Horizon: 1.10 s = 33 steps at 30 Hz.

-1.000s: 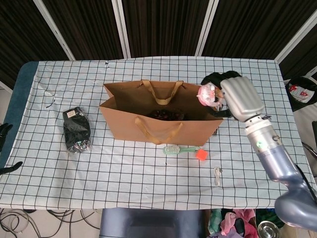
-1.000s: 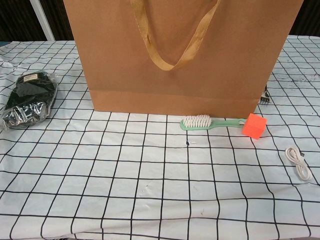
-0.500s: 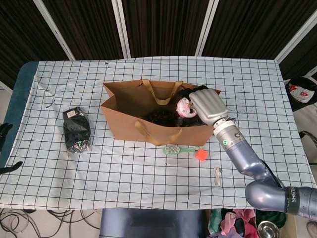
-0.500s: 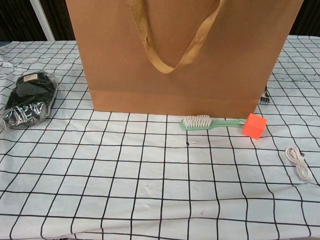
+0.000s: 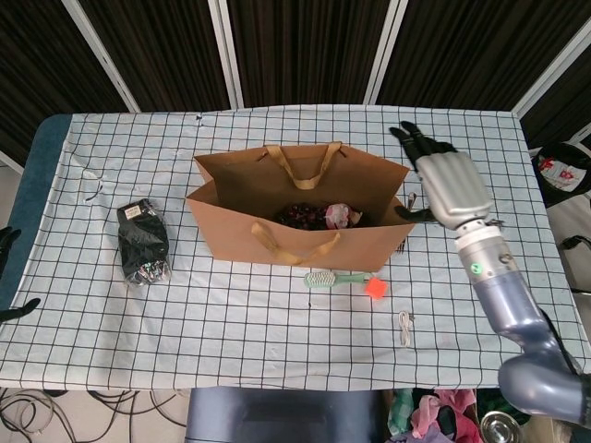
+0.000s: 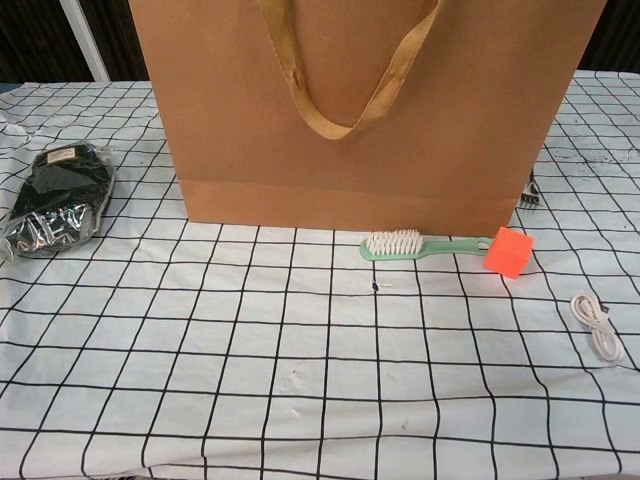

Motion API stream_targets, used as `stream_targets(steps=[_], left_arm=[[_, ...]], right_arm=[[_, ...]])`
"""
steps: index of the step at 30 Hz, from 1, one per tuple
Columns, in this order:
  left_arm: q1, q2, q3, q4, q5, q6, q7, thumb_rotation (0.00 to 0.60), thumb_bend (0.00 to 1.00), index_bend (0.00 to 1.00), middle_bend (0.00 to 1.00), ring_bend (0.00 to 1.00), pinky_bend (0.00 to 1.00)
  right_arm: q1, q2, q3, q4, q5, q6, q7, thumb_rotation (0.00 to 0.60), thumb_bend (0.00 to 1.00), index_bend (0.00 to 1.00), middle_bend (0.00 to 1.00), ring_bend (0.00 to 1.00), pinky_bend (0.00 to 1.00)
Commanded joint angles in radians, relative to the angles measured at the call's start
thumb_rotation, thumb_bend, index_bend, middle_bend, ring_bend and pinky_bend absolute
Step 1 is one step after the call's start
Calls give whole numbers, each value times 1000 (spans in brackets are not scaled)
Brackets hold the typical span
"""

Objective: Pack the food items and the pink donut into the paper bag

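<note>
far over at the left edge of the table, the left hand (image 5: pixel 9 242) only shows as a few dark fingertips past the blue rim, so i cannot tell whether it is released or clenched. a little way in on the checked tablecloth (image 5: pixel 231 314) lies a black packet in clear wrap (image 5: pixel 143 242), flat and well apart from everything else; the chest view shows it too (image 6: pixel 55 198), left of the bag.

in the middle stands the paper bag (image 5: pixel 295 245), upright and open at the top, its two tan handles (image 5: pixel 303 166) hanging down. inside it, on the bottom, sits a dark food item (image 5: pixel 300 215), and just to its right the pink donut (image 5: pixel 339 216), touching or nearly touching it. from the chest view the bag's front wall (image 6: pixel 365 110) fills most of the picture.

just in front of the bag lies a green brush (image 5: pixel 334 278), bristles to the left, with an orange cube (image 5: pixel 375 287) at its handle end, touching or almost so. nearer the front edge lies a small white cable (image 5: pixel 405 327).

to the right of the bag, the right hand (image 5: pixel 443 180) hangs above the cloth beside the bag's right end, released, fingers stretched out and apart, with nothing in it.
</note>
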Motion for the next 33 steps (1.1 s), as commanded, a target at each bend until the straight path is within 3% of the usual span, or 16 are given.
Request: stream_targets(steps=[1,5,7,12,15,18,22,33], left_arm=[[2,-3,2,-3,4,5,9,600,101,57,38,0,0],[0,3,18,-9,18,-13,7,600,101,57,38,0,0],[-1,12,27,-16,29,-24,-11,600,101,57,38,0,0],[7,7,37,-7,43,-13,4,600,101,56,39,0,0],[12,-3,49,-1,77,3,-5,600,101,56,39,0,0],[15,-4,63,7,115,13,-50,600,102,56,39,0,0],[14,-6,85,9,140,-1,-72,600,101,56,39,0,0],[16,-8,88,10,160,14,-90,600,101,56,39,0,0]], right_arm=[[-213,137,-42,-66,-193,156,143,600,135,0,16,175,227],[-419,165,-155,-50,-426,288,248,600,135,0,42,201,227],[-533,136,-233,-5,-554,365,293,600,135,0,52,202,227],[-720,-51,-370,154,-710,503,281,600,136,0,63,202,227],[-787,-182,-413,262,-761,539,283,600,136,0,63,202,227],[-823,-285,-417,365,-765,552,249,600,136,0,63,202,227],[-825,-378,-384,447,-726,529,206,600,137,0,62,203,227],[-799,-472,-337,524,-712,480,189,600,151,0,63,202,227]])
